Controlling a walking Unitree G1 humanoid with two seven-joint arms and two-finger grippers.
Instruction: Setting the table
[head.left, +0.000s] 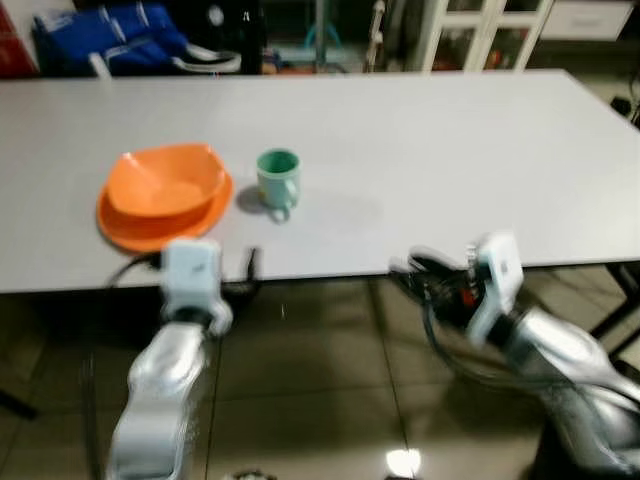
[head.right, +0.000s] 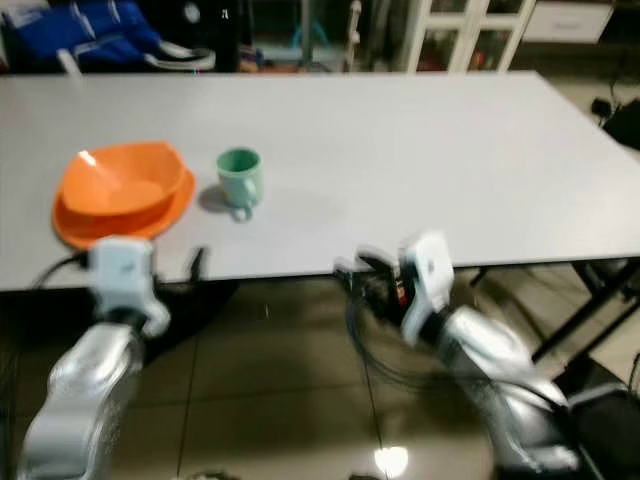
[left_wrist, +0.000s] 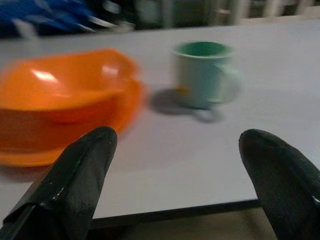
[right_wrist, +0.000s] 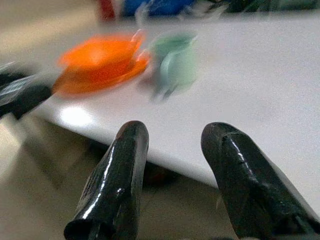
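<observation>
While both arms are held low at the near edge of the grey table (head.left: 450, 170), the tableware sits on the robot's left half of the tabletop. An orange bowl (head.left: 165, 180) — glossy, with a pinched, slightly squared rim — rests inside an orange plate (head.left: 150, 228) of the same colour, the plate's rim showing beneath it on the near side. Just beside them, to the right and apart from the plate, stands a pale green mug (head.left: 278, 178), upright, its handle turned toward the robot and its inside a darker green. The left gripper (left_wrist: 180, 175) hovers at the table edge in front of the plate and mug, its two black fingers (left_wrist: 75, 185) spread wide with nothing between them. The right gripper (right_wrist: 172, 170) hangs just above and before the table edge, well apart from the mug, its fingers parted by a narrower gap — also empty. Blue fabric (head.left: 105, 35) and white cabinets (head.left: 480, 30) lie beyond the far edge, blurred.
</observation>
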